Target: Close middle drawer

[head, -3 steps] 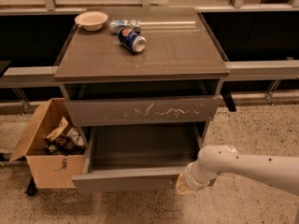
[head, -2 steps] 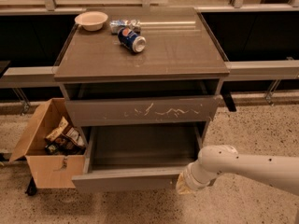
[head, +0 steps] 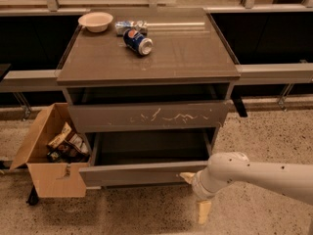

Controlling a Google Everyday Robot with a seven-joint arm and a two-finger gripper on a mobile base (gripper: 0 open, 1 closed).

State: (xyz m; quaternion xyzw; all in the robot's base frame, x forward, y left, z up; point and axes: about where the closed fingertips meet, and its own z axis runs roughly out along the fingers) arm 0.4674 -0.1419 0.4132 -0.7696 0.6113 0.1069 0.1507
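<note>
The middle drawer [head: 142, 173] is the wide grey-brown one with a plain front. It stands pulled out below the scratched drawer front [head: 149, 116], and its bare grey inside [head: 151, 148] shows. My gripper [head: 195, 195] is at the right end of the plain front, low by the floor. It is open and empty. One pale fingertip [head: 187, 177] touches the front panel's right end, and the other [head: 204, 212] points down at the floor. My white arm [head: 264, 174] comes in from the right.
On the cabinet top [head: 186, 53] lie a white bowl [head: 96, 21], a blue can [head: 138, 41] and a crumpled packet [head: 128, 26]. An open cardboard box [head: 49, 153] with snack bags stands on the floor at the drawer's left. Speckled floor lies in front.
The middle drawer's front has slid back toward the cabinet, so less of its inside shows. My gripper has opened, staying on its right end.
</note>
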